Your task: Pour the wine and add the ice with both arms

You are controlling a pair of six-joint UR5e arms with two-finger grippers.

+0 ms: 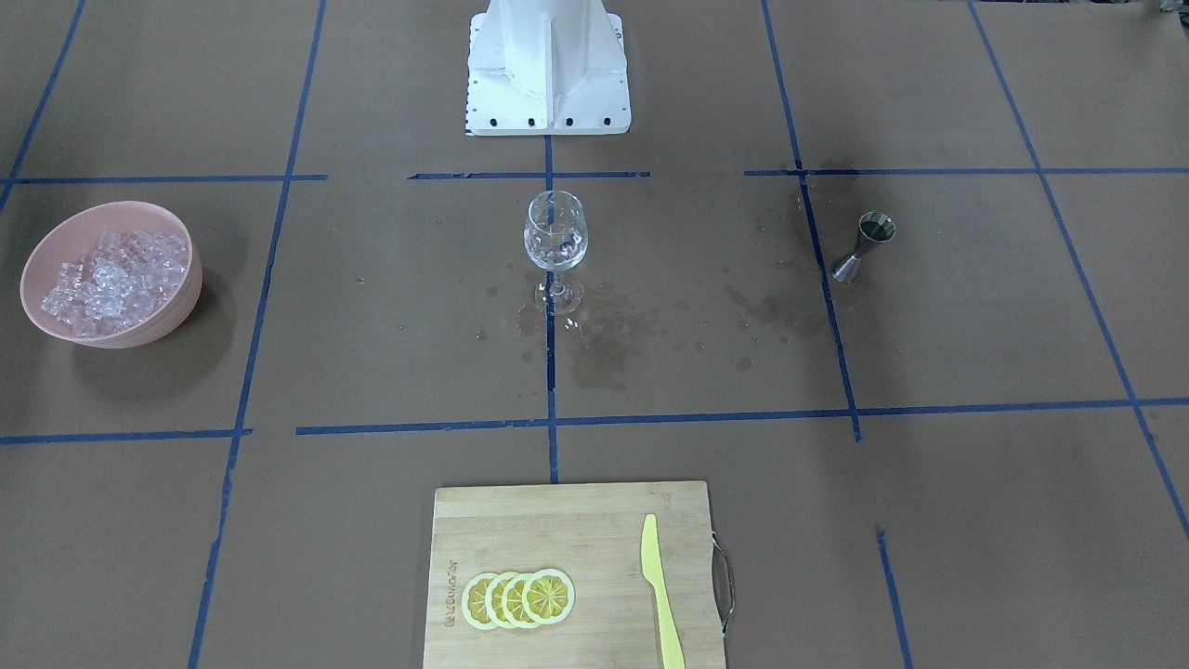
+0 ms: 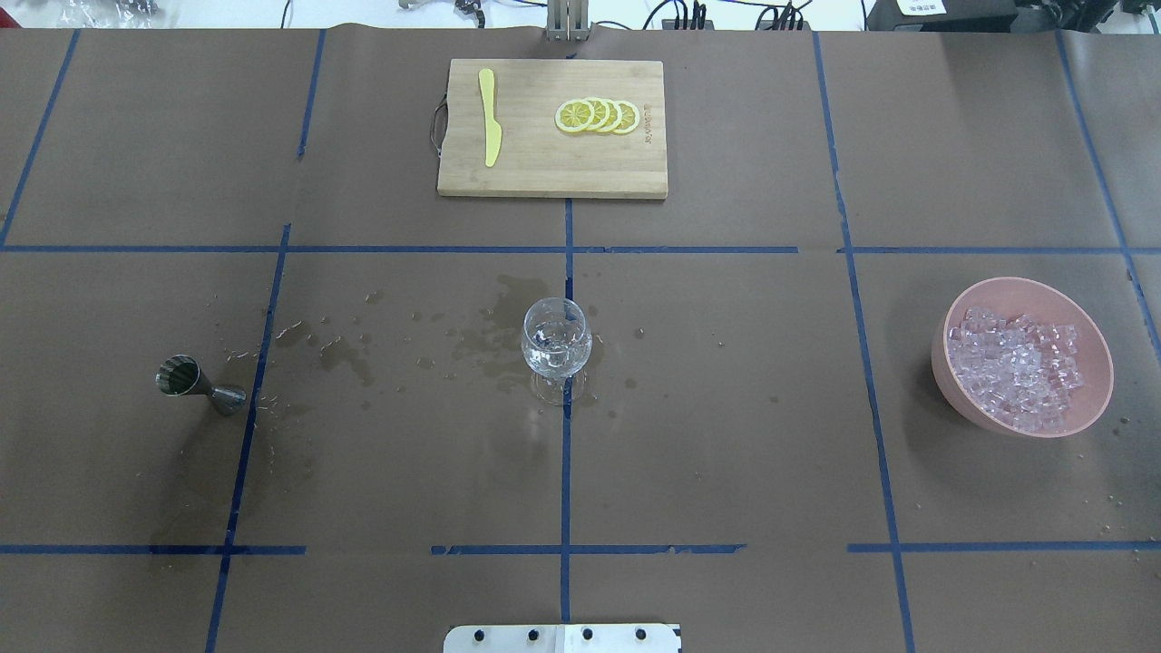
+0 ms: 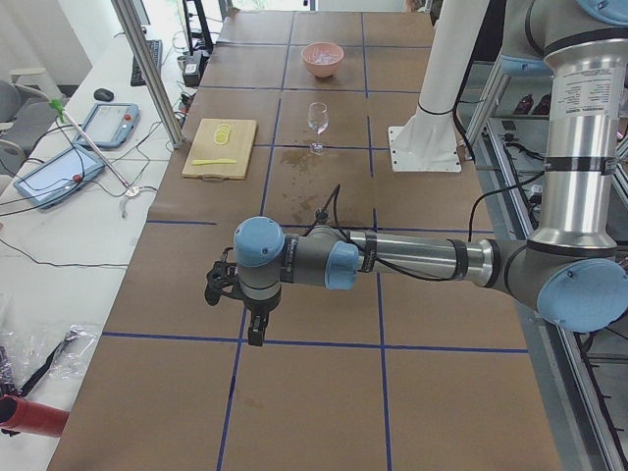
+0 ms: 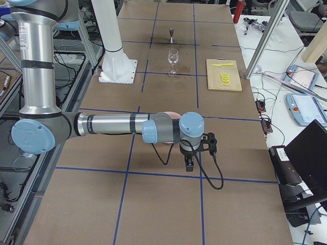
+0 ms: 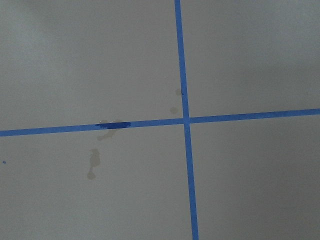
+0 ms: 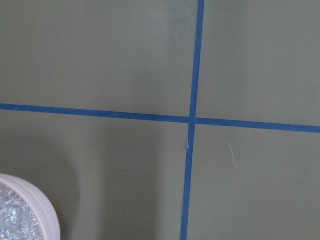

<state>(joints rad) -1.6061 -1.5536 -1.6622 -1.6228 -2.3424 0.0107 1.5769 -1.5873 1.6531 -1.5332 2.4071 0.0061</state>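
A clear stemmed wine glass (image 1: pixel 555 243) stands at the table's middle, also in the overhead view (image 2: pixel 556 349). A steel jigger (image 1: pixel 864 246) stands upright on the robot's left (image 2: pixel 195 383). A pink bowl (image 1: pixel 176 307) heaped with ice (image 1: pixel 116 274) sits on the robot's right (image 2: pixel 1025 283). My left gripper (image 3: pixel 257 339) and right gripper (image 4: pixel 189 167) hang over bare table at its two ends, far from these things. They show only in the side views, so I cannot tell if they are open or shut. The right wrist view catches the bowl's rim (image 6: pixel 45 210).
A bamboo cutting board (image 1: pixel 557 520) with lemon slices (image 1: pixel 518 599) and a yellow knife (image 1: pixel 659 595) lies at the operators' edge. Wet stains (image 1: pixel 604 344) spread around the glass and toward the jigger. The white pedestal (image 1: pixel 548 65) stands behind the glass.
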